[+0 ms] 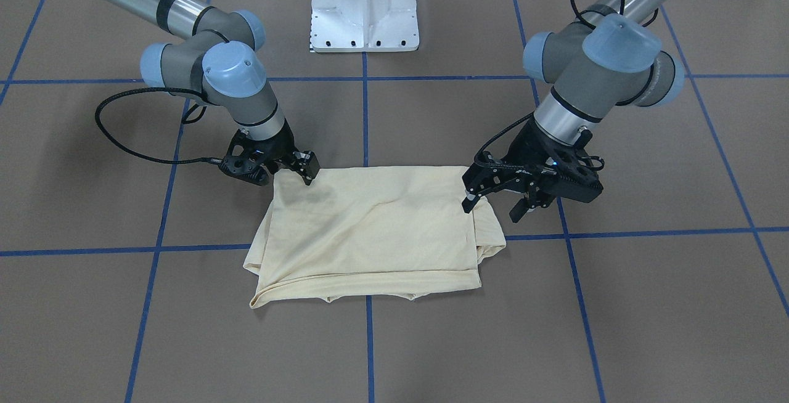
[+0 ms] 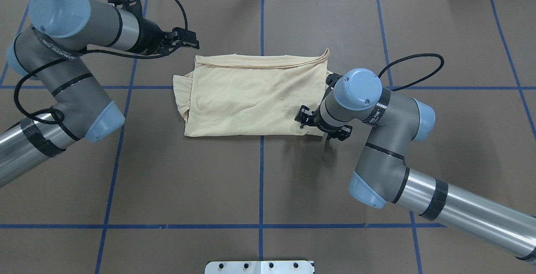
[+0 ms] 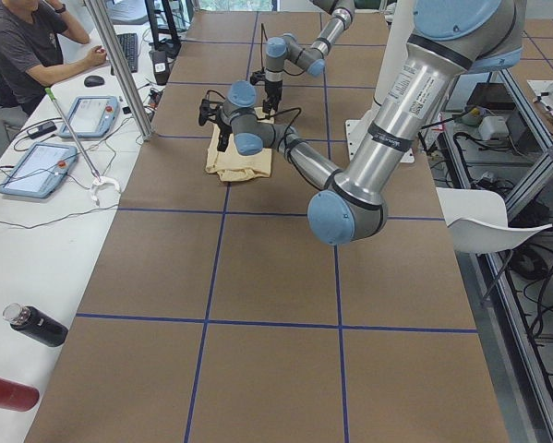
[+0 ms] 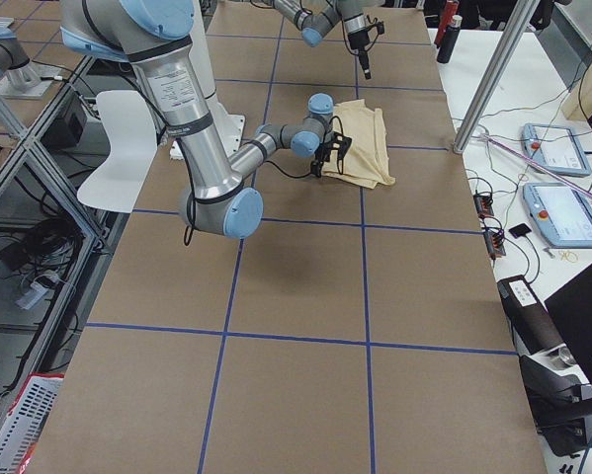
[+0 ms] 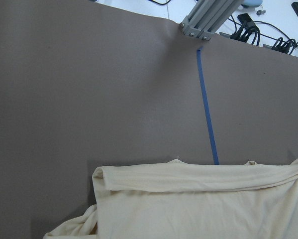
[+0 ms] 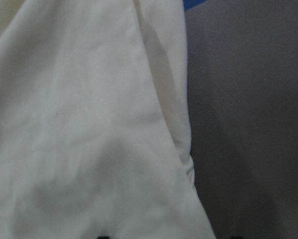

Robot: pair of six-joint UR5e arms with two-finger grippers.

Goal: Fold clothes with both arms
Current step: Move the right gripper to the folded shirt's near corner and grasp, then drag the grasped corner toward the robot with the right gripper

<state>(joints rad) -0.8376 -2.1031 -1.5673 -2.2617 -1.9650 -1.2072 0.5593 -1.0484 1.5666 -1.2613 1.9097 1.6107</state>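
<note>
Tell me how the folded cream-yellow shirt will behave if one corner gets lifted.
The pale cream-yellow thin fabric shirt will probably droop limply: it lies in soft wrinkles and rolled edges. It looks thin, so likely light. Its loosely stacked layers, with fabric poking out at one side, may slide apart.

I see bright, even light from above, soft shadows on the desk [image 1: 431, 341]. In my right wrist view the T-shirt [image 6: 89, 124] looks dim and blurred.
</note>
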